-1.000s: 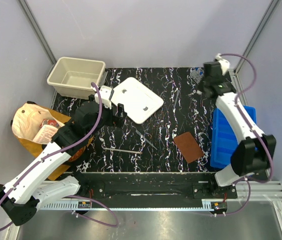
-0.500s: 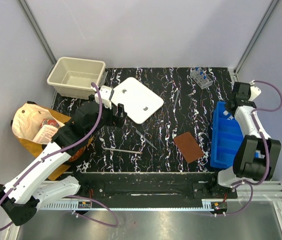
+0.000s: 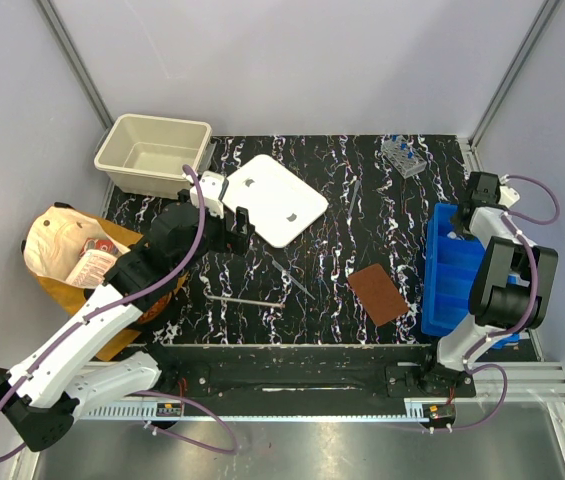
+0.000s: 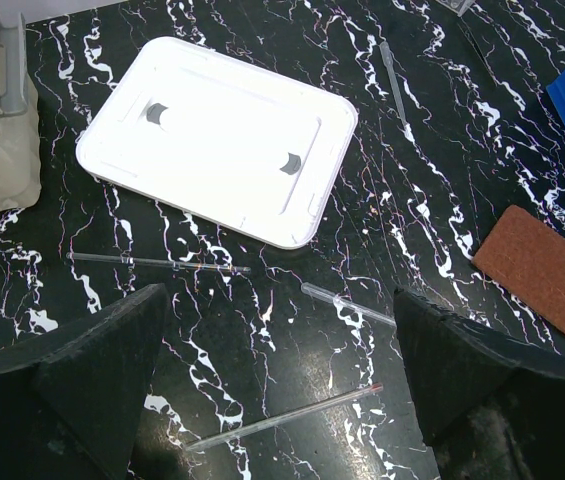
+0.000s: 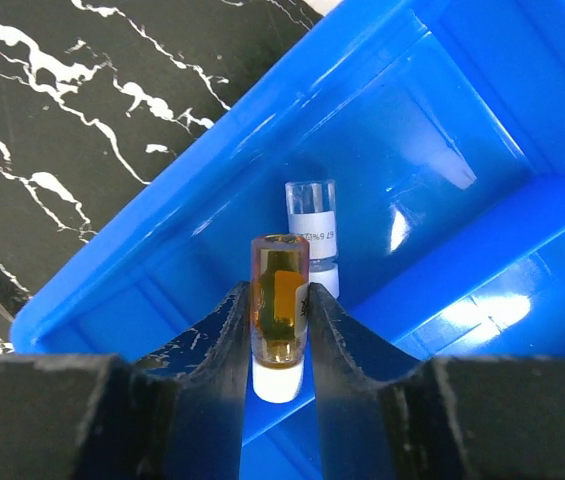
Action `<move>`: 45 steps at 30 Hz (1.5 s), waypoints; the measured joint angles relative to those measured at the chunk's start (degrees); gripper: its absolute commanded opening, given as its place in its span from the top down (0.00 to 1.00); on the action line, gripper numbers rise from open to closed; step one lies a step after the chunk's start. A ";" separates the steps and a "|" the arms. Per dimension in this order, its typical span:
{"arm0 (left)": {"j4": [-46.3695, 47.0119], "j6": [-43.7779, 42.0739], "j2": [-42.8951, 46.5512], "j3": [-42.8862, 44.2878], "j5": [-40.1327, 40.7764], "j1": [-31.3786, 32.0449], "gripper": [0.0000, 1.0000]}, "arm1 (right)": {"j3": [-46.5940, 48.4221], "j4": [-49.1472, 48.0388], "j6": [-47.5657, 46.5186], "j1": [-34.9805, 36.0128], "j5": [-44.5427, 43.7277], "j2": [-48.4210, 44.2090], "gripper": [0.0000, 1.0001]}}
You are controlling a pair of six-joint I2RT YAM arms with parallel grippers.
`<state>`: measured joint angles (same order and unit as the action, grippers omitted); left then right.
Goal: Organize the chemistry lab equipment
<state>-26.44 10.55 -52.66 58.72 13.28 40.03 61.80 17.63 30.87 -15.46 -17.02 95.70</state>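
Observation:
An amber vial (image 5: 279,290) with a white cap sits between the fingers of my right gripper (image 5: 280,325), which is opening to release it, over the far compartment of the blue bin (image 5: 442,150). A clear labelled vial (image 5: 311,230) lies in that compartment just beyond. The clear tube rack (image 3: 403,156) stands at the back right. My left gripper (image 4: 277,370) is open above the table. Under it lie a thin red-tipped rod (image 4: 282,420), a clear pipette (image 4: 347,303) and a glass rod (image 4: 157,263). Another pipette (image 4: 394,70) lies farther back.
A white lid (image 3: 277,198) lies at the middle back, a beige tub (image 3: 152,152) at the back left. A brown pad (image 3: 377,293) rests left of the blue bin (image 3: 452,280). A tan paper bag (image 3: 57,245) sits off the table's left edge.
My right arm swung back from the tube rack to the blue bin's far end with the amber vial. The left arm has not moved.

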 measured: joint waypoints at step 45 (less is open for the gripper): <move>1.14 0.04 4.31 -2.05 3.41 0.00 0.01 | 17.73 5.99 -14.71 38.34 23.82 8.37 0.51</move>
<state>-25.30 10.59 -48.36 56.66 16.69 40.03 79.53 23.62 16.16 22.87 6.81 104.07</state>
